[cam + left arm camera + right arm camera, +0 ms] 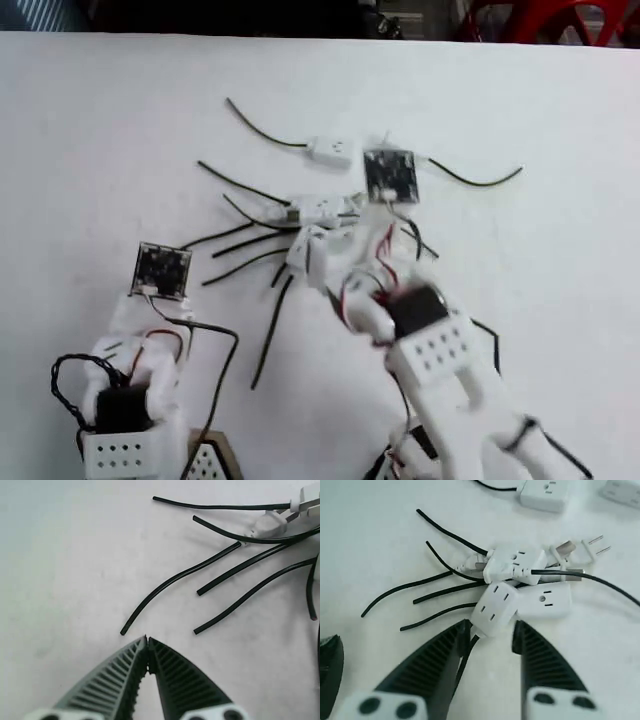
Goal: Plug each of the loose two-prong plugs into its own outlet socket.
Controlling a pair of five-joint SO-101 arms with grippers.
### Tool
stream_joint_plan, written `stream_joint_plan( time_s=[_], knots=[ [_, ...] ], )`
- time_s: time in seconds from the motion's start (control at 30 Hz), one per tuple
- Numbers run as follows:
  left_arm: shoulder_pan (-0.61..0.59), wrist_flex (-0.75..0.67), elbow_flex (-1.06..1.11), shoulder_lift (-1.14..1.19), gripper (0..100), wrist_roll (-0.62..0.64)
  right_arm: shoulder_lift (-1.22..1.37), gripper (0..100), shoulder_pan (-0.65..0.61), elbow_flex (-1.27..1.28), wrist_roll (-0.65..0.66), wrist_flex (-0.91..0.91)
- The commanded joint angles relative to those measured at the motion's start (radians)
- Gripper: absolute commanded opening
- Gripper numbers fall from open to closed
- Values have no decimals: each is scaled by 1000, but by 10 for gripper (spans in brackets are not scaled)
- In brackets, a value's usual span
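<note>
A: How do the right jaws stand?
B: Released and spread apart. The right arm [435, 350] leans over the heap in the middle of the bench [100, 120]. One tip sits on each side of the near end of a white socket block [492, 605]. Its slotted face shows, and every slot is open.
A: What else lies between the tips?
B: A black cord [465, 662] runs out from under that block and passes between them.
A: And the rest of the heap?
B: A second block [512, 562] lies just behind the first, and a third block [545, 600] lies beside it. All three touch. Just past them a white two-prong plug [587, 550] lies flat, its prongs bare and in no socket. A far block [545, 492] sits apart, farther up the bench, with its own cord.
A: The left jaws?
B: Clenched, tips touching, with nothing held. The left arm [125, 400] is at the near left of the bench, off to the side of the heap. Under its jaws is bare bench. Several loose cords [175, 577] fan out beyond the tips, the nearest cut end close to them.
</note>
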Motion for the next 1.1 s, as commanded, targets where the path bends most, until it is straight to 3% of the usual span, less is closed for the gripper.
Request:
stream_joint_plan(
  time_s=[0.0,0.23,0.5,1.07],
  knots=[
    [-12,-18,-25,-10,28,-8,239,201,-1,-186,-104,-24],
    [-12,-18,-23,-10,28,-8,553,204,7,-443,-278,-21],
    [-12,-25,-3,-10,28,-9,717,204,59,-560,-414,-21],
    [-12,-25,0,-10,28,-9,869,204,77,-658,-434,-38]
  ],
)
